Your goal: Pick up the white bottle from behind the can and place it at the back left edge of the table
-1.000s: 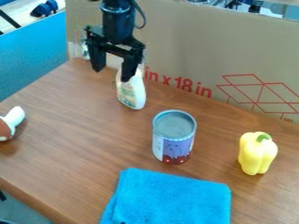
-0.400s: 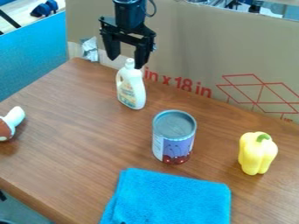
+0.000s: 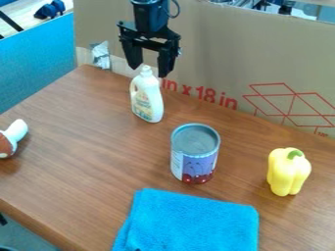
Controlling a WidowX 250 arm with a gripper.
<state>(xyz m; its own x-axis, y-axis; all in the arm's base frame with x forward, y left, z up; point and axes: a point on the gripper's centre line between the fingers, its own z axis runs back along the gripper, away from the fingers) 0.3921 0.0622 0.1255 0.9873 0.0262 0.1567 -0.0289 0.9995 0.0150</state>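
The black gripper hangs from the top edge with its fingers spread wide, open and holding nothing. Its fingertips are at about the height of the cap of a white detergent bottle, one on either side of it in the view; whether they touch the bottle I cannot tell. The bottle stands upright near the back of the wooden table. In front of it, to the right, is an upright metal can with a purple label with cherries.
A yellow bell pepper stands at the right. A folded blue towel lies at the front. A white and brown toy mushroom rests at the left edge. A cardboard wall rises behind the table.
The gripper has shifted right and upward in the view, from beside and over the bottle's top to around its cap. It stays open, and the objects have not moved.
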